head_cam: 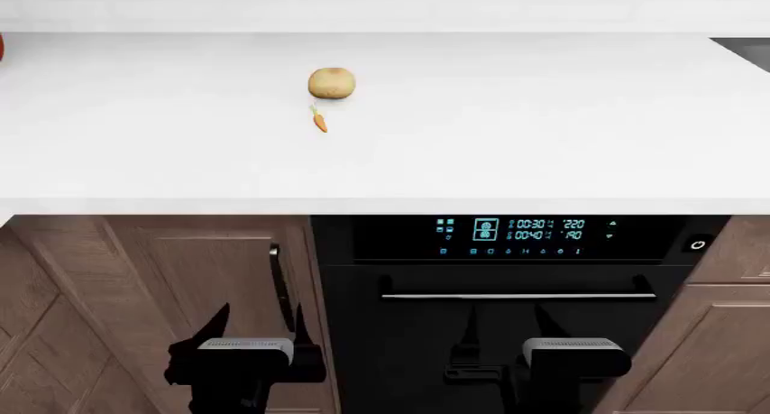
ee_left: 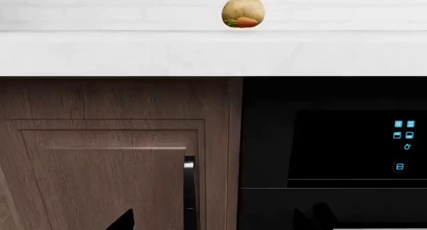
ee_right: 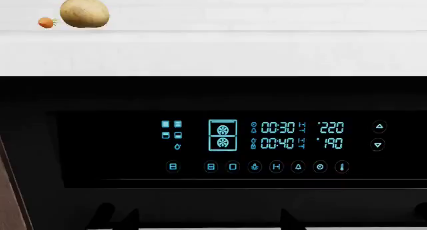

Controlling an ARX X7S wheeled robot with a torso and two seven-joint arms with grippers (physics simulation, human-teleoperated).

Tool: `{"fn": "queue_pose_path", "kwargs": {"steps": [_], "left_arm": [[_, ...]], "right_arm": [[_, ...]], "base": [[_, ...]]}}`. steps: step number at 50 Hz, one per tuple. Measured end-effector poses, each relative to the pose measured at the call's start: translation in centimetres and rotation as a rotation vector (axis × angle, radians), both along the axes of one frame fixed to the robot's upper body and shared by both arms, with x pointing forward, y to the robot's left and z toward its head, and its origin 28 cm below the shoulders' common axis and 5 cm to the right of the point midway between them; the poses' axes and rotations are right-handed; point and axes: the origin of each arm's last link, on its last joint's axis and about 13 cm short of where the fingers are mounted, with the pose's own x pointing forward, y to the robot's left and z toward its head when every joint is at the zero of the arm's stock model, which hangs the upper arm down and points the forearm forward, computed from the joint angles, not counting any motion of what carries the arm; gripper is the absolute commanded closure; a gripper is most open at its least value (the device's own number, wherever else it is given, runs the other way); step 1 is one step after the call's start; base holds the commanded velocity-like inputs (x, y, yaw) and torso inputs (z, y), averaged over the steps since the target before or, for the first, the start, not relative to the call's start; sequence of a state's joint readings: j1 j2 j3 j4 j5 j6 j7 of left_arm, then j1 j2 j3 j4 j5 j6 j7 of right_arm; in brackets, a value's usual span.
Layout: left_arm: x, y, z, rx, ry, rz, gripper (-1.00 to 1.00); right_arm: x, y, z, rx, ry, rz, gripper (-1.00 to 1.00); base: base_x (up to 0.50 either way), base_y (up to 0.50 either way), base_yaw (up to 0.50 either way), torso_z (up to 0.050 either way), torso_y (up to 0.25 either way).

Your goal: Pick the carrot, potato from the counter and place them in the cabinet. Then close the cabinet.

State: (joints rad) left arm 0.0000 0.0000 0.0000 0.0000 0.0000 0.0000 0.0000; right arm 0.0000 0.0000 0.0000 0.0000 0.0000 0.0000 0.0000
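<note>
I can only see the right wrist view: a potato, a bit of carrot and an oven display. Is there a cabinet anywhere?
Observer: Yes. A wooden cabinet door sits under the counter, left of the oven. It looks shut.
Operator: Do the vegetables touch?
Observer: In the head view the carrot lies just in front of the potato, with a small gap between them.
Operator: Where are the robot's hands?
Observer: Both are low and open, the left tool before the cabinet door and the right tool before the oven.
</note>
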Motion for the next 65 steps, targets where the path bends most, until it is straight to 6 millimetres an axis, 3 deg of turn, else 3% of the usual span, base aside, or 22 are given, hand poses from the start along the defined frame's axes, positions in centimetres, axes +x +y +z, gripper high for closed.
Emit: {"fn": "queue_pose_path", "kwargs": {"steps": [8, 36, 46, 55, 65], "left_arm": [[-0.1, 0.0, 0.0, 0.0, 0.004, -0.006, -1.0], [-0.4, 0.1, -0.1, -0.005, 0.016, -0.042, -1.0], [-0.6, 0.2, 0.4, -0.03, -0.016, -0.098, -1.0], [0.6, 0.8, 3.4, -0.028, -0.086, -0.141, -1.0], [3.3, 1.9, 9.5, -0.023, -0.172, -0.204, -1.0]], "right_arm": [[0.0, 0.1, 0.1, -0.007, -0.005, -0.003, -1.0], [0.1, 0.6, 0.2, -0.008, -0.028, 0.01, -1.0], [0.1, 0.6, 0.9, -0.011, -0.038, -0.009, -1.0], [0.9, 0.2, 4.5, -0.016, -0.06, 0.021, -1.0], [2.7, -0.9, 11.1, -0.014, -0.091, 0.086, -1.0]], "base": [[0.0, 0.0, 0.0, 0.0, 0.0], [0.0, 0.41, 0.0, 0.0, 0.0], [0.0, 0.0, 0.0, 0.045, 0.052], [0.0, 0.0, 0.0, 0.048, 0.057], [0.0, 0.0, 0.0, 0.048, 0.058]]}}
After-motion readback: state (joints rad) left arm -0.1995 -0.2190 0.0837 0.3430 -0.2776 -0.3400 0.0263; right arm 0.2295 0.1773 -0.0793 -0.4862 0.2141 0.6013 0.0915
